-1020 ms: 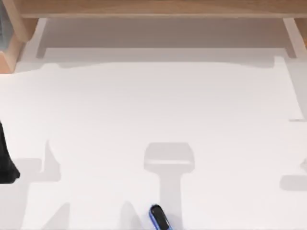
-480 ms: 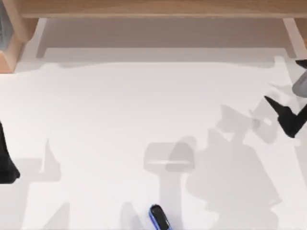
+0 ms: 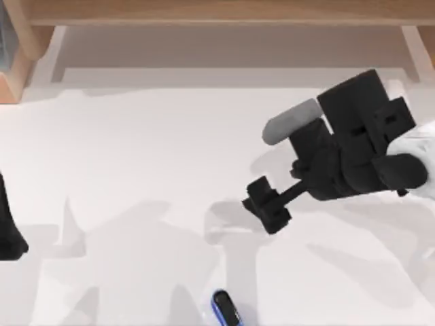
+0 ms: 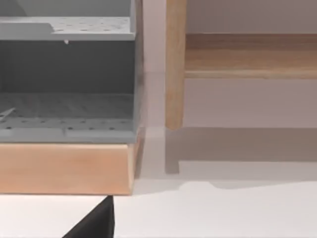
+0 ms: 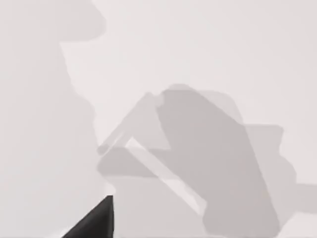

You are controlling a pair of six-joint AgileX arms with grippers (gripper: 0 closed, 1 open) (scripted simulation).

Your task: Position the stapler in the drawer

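Note:
The stapler (image 3: 226, 310), small with a glossy blue body and a black rounded end, lies on the white table at the front edge, near the middle. My right gripper (image 3: 267, 204) hangs over the table's centre-right, behind the stapler and slightly to its right, well apart from it. The right wrist view looks down on bare table and shadows. The drawer (image 4: 67, 114) is a grey perforated compartment in a wooden unit at the far left corner (image 3: 7, 47). My left gripper (image 3: 9, 231) stays parked at the left edge.
A wooden frame (image 3: 217, 12) runs along the back of the table, with an upright post (image 4: 175, 64) next to the drawer unit. The white tabletop (image 3: 136, 149) lies between the stapler and the drawer.
My right arm has swung in from the right edge toward the middle of the table, its gripper now behind the stapler. The stapler and left arm have not moved.

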